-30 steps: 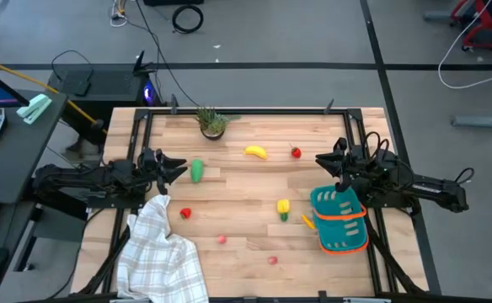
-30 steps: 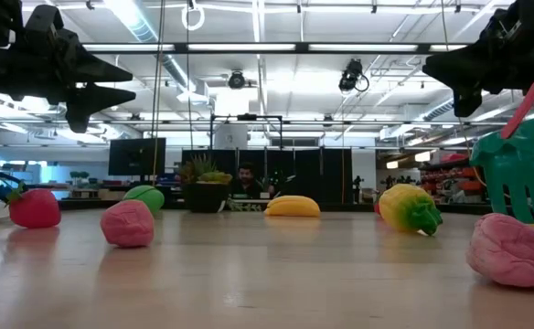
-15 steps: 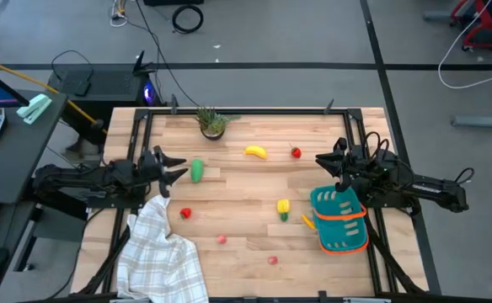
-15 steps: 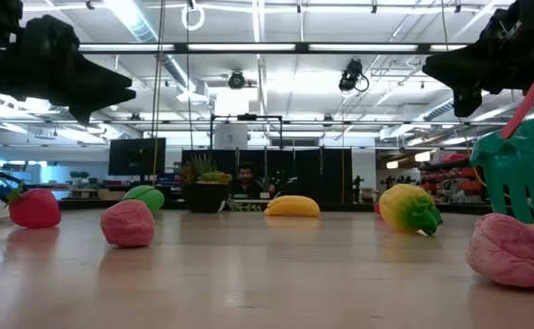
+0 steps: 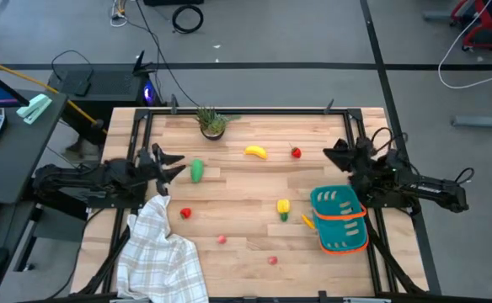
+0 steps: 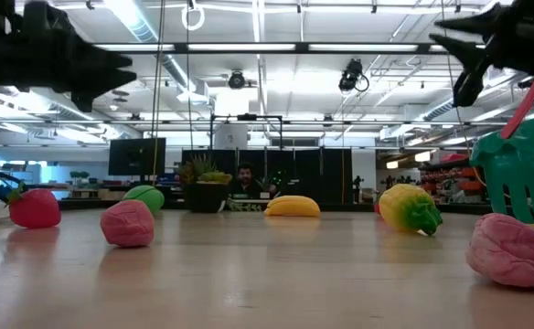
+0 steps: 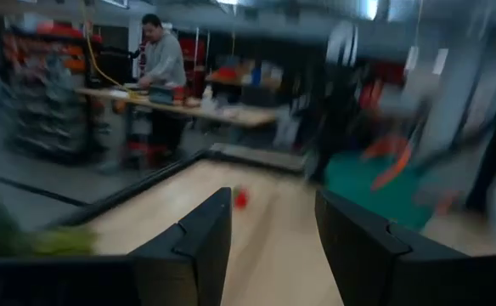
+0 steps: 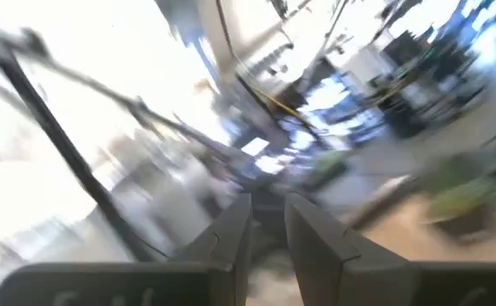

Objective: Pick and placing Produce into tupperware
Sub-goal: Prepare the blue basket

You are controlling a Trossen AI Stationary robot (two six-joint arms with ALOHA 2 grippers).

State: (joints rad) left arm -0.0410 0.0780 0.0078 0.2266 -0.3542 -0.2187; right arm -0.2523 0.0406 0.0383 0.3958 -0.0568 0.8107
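Cucumber point(image 5: 197, 171), long axis running away from the table's front, is seen just beside the spread-fingered left gripper point(image 5: 175, 164); right gripper point(image 5: 330, 152), fingers narrowly parted, hangs by the tub point(image 5: 340, 220).

My wooden table point(image 5: 237, 189) carries a banana point(image 5: 255, 151), a green vegetable point(image 5: 197, 170), a yellow pepper point(image 5: 283, 207), small red fruits point(image 5: 185, 213), a potted plant point(image 5: 212, 122), a checked cloth point(image 5: 163, 252) and the teal basket point(image 5: 340, 220).

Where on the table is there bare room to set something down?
Open wood lies between the green vegetable, the banana and the yellow pepper, and along the back edge right of the potted plant. Crowded: the checked cloth corner and around the teal basket.
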